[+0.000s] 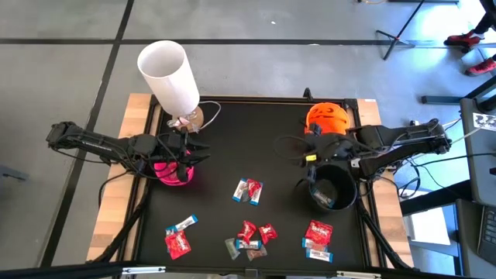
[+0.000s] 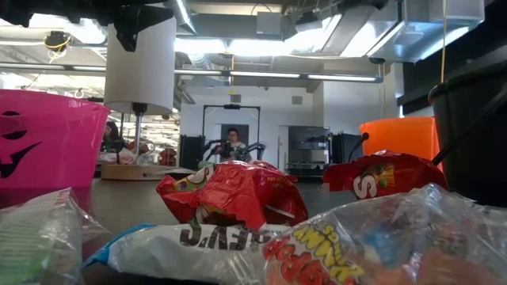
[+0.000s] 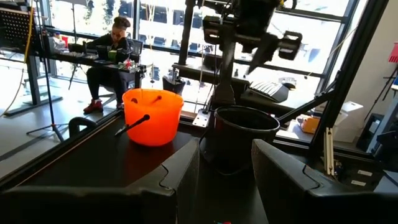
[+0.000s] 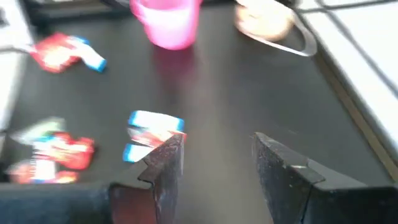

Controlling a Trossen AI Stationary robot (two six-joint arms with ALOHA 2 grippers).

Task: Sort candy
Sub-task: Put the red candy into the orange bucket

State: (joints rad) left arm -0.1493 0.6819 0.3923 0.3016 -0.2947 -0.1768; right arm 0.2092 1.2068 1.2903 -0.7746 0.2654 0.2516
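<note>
The desk (image 1: 279, 139) has a black top. The candy (image 1: 249, 191) lies on it in little heaps, mostly near the bottom of the high picture. One small heap is in the middle, one (image 1: 179, 237) at the lower left, one (image 1: 252, 237) at the bottom middle, and one (image 1: 318, 237) at the lower right.

The left gripper (image 1: 188, 149) is at the left of the high picture, over the pink bowl (image 1: 172, 172). Its fingers (image 3: 180, 174) are apart and hold nothing.

The right gripper (image 1: 310, 157) is at the right, at the rim of the black bowl (image 1: 333, 190). Its fingers (image 4: 163, 163) are apart too, with nothing between them.

The orange bowl (image 1: 327, 116) sits just above the black bowl in the high picture. A white lamp (image 1: 169, 76) stands at the upper left of the desk.

A person (image 3: 112, 53) sits far off in the room, at the upper left of the left wrist picture.
</note>
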